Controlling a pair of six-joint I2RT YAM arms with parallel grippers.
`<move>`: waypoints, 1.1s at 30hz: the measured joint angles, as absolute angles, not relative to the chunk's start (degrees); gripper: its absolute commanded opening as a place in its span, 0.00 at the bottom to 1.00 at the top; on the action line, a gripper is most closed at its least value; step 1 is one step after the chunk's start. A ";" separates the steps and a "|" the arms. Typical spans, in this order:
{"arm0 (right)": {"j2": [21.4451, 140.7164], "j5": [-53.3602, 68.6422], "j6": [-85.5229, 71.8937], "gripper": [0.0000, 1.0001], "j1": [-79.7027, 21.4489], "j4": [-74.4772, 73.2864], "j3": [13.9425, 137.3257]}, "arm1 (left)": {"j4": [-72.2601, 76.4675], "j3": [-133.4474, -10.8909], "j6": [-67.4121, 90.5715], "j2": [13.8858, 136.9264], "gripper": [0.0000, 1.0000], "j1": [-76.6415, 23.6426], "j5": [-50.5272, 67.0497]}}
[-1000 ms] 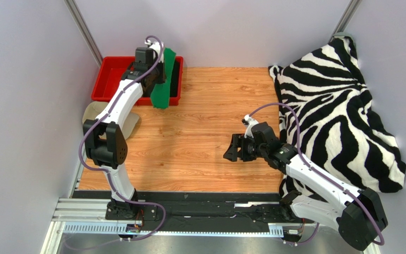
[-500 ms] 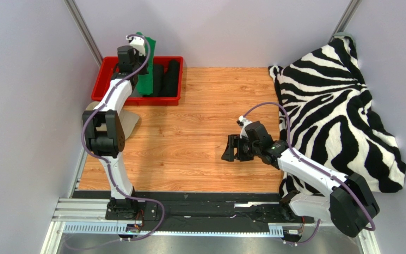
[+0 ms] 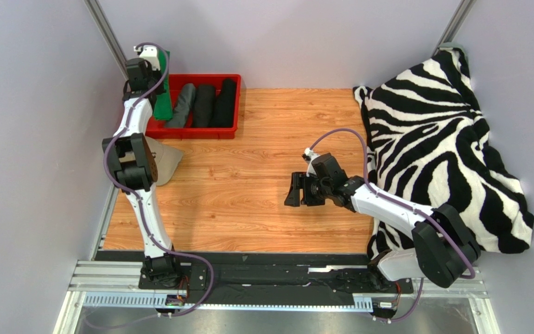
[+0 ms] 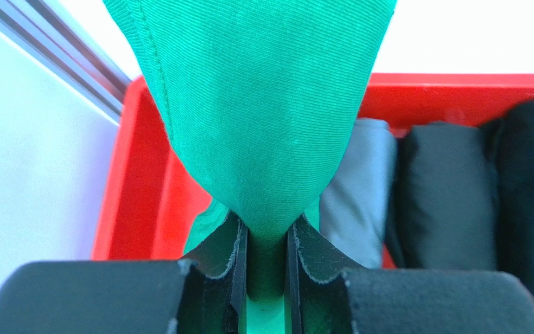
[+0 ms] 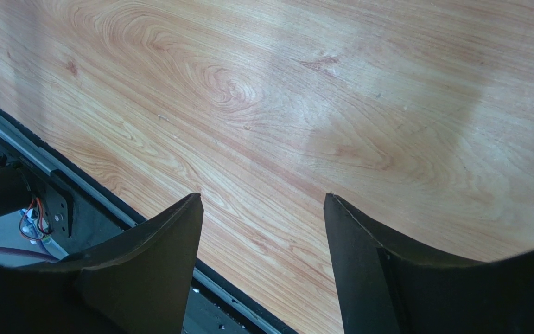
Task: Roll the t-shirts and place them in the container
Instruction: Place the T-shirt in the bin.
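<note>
My left gripper (image 3: 157, 87) is shut on the rolled bright green t-shirt (image 3: 162, 97) and holds it over the left end of the red bin (image 3: 193, 131). In the left wrist view the green t-shirt (image 4: 263, 118) is pinched between my fingers (image 4: 229, 252), above the bin's left side (image 4: 127, 188). A grey rolled shirt (image 3: 181, 106) and two black rolled shirts (image 3: 203, 104) lie side by side in the bin. My right gripper (image 3: 292, 191) is open and empty above the wooden table (image 3: 249, 160); its wrist view shows bare wood (image 5: 318, 104) and the table's near edge.
A zebra-striped blanket (image 3: 444, 146) is heaped at the right side. A beige cap (image 3: 160, 158) lies beside the left arm, in front of the bin. The table's near edge with black rail (image 5: 33, 188) shows in the right wrist view.
My left gripper has carried the green t-shirt leftward from the bin's right part to its left end. My right gripper has drifted slightly left and stayed open.
</note>
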State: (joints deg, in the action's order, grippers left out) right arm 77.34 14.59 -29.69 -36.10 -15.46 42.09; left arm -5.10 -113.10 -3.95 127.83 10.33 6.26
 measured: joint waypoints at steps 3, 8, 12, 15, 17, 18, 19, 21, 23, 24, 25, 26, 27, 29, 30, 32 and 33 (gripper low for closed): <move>79.00 15.07 -29.69 0.68 -36.10 -14.87 42.70 | -7.18 -116.22 -5.58 128.95 0.00 11.00 6.22; 80.60 15.59 -29.71 0.68 -36.10 -14.26 43.59 | -9.98 -118.61 -6.79 129.14 0.00 12.34 10.15; 81.87 16.23 -29.71 0.68 -36.10 -13.63 44.40 | -13.52 -124.60 -6.52 131.46 0.00 14.63 17.58; 83.22 16.71 -29.76 0.67 -36.10 -12.88 44.51 | -14.61 -125.84 -6.63 132.16 0.00 15.97 19.81; 84.01 17.06 -29.91 0.68 -36.10 -12.47 44.51 | -15.40 -125.97 -6.81 132.57 0.00 16.51 20.32; 84.34 17.19 -29.95 0.68 -36.10 -12.27 44.51 | -15.66 -126.06 -6.92 132.92 0.00 16.73 20.38; 84.68 17.32 -29.95 0.67 -36.10 -12.10 44.51 | -15.66 -126.06 -7.01 133.32 0.00 16.91 20.38; 85.38 17.58 -29.95 0.67 -36.10 -11.64 44.58 | -15.70 -126.43 -7.05 134.67 0.00 17.08 20.36; 86.21 17.78 -29.95 0.67 -36.10 -11.38 44.69 | -15.81 -127.22 -7.05 136.44 0.00 17.30 20.36; 86.63 18.00 -29.95 0.67 -36.10 -11.25 44.75 | -15.86 -127.50 -7.03 137.16 0.00 17.37 20.38; 87.07 18.20 -29.93 0.67 -36.10 -11.25 44.91 | -16.38 -127.83 -7.03 138.08 0.00 17.39 20.43; 87.59 18.46 -29.93 0.67 -36.10 -11.22 45.08 | -16.91 -127.94 -7.03 138.65 0.00 17.39 20.43; 87.96 18.63 -29.93 0.67 -36.10 -11.22 45.30 | -17.58 -127.94 -7.03 139.09 0.00 17.41 20.45; 88.79 19.18 -29.91 0.67 -36.10 -11.07 45.71 | -19.00 -127.94 -6.96 139.57 0.00 17.41 20.56; 89.08 19.57 -29.91 0.66 -36.10 -10.83 45.89 | -19.59 -127.94 -6.94 139.61 0.00 17.41 20.69; 89.62 20.29 -29.91 0.66 -36.10 -10.39 46.15 | -20.69 -128.11 -6.87 139.61 0.00 17.43 20.93; 89.97 20.73 -29.93 0.66 -36.10 -10.07 46.30 | -21.04 -128.22 -6.79 139.61 0.00 17.43 20.97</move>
State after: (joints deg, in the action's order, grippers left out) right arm 89.97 20.73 -29.93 -36.10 -10.07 46.30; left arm -21.04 -128.22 -6.79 139.61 17.43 20.97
